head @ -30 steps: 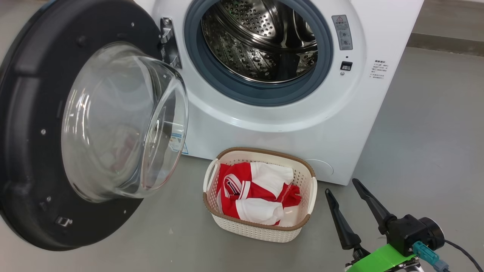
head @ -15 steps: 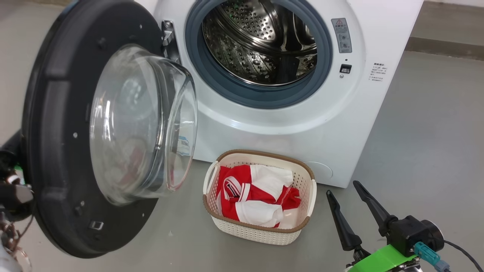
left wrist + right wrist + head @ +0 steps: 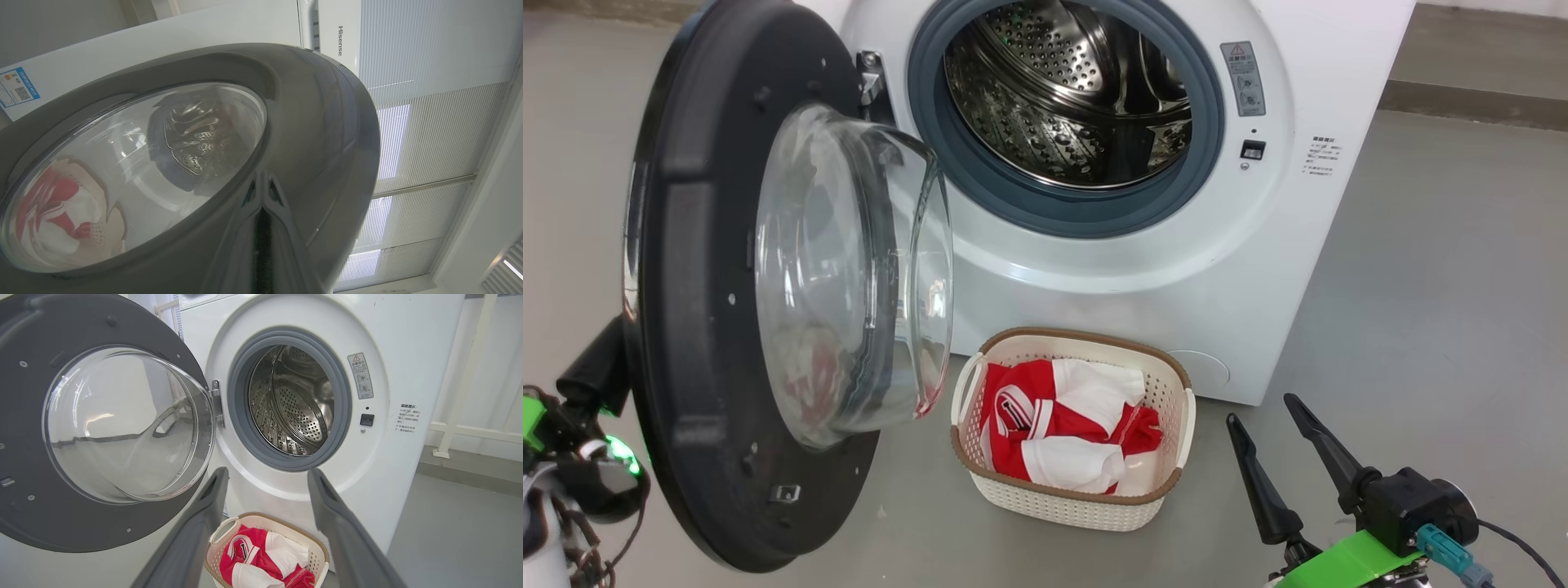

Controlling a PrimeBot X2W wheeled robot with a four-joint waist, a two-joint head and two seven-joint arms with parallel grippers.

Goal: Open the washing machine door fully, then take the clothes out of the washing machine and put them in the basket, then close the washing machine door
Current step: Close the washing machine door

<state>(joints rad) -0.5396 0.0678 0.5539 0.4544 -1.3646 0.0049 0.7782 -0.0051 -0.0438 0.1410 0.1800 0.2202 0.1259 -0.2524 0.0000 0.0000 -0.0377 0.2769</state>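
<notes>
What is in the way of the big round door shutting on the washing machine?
Nothing visible. The round black-rimmed glass door has a free path to the opening of the white washing machine; the steel drum looks empty. The red and white clothes lie in the cream plastic basket on the floor below.

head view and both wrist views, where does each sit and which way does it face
Head view: high, facing down at the washing machine, open door and basket; right gripper lower right, left gripper behind the door.
Left wrist view: behind the door, facing up its outer side; own shut fingers.
Right wrist view: low, facing the drum; own open fingers.
Shared: head and right wrist views show the clothes in the basket.
</notes>
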